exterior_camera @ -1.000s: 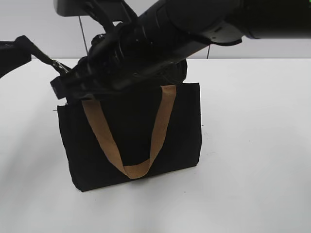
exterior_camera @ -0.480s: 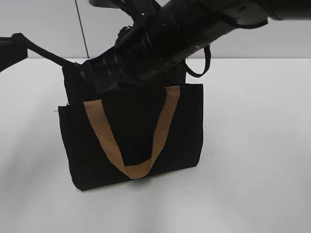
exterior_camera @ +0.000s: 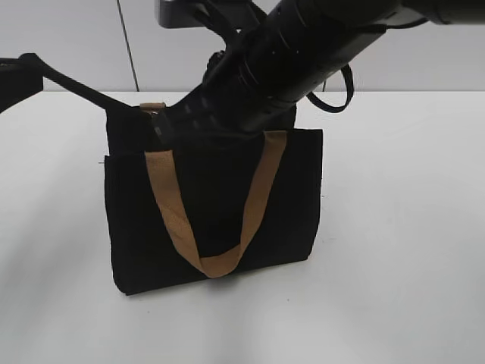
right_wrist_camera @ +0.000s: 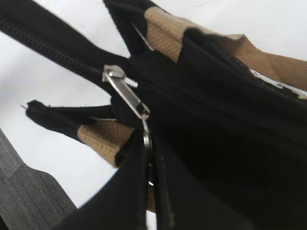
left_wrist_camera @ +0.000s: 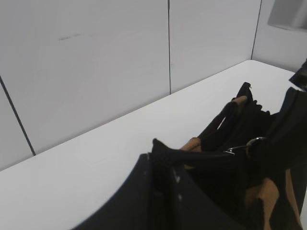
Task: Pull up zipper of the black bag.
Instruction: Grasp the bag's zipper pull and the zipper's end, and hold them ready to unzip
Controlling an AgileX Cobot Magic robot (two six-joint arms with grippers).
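The black bag (exterior_camera: 212, 205) stands upright on the white table, one tan handle (exterior_camera: 254, 197) hanging down its front. My right gripper (exterior_camera: 161, 127) reaches across to the bag's top left. In the right wrist view it (right_wrist_camera: 149, 148) is shut on the ring of the silver zipper pull (right_wrist_camera: 125, 92), which sits on the black zipper line (right_wrist_camera: 57, 51). My left gripper (exterior_camera: 30, 64) is shut on the black fabric tail at the bag's left end and holds it taut. In the left wrist view it (left_wrist_camera: 160, 160) pinches that tail (left_wrist_camera: 201, 155), with the pull (left_wrist_camera: 233, 150) beyond.
The white table (exterior_camera: 402, 243) lies all round the bag. A grey panelled wall (exterior_camera: 76, 38) stands behind. A black cable loop (exterior_camera: 333, 100) hangs from my right arm above the bag's right top corner.
My right gripper has moved to the right along the bag's top. The bag has shifted slightly right, and more of its top left corner and the back handle now shows.
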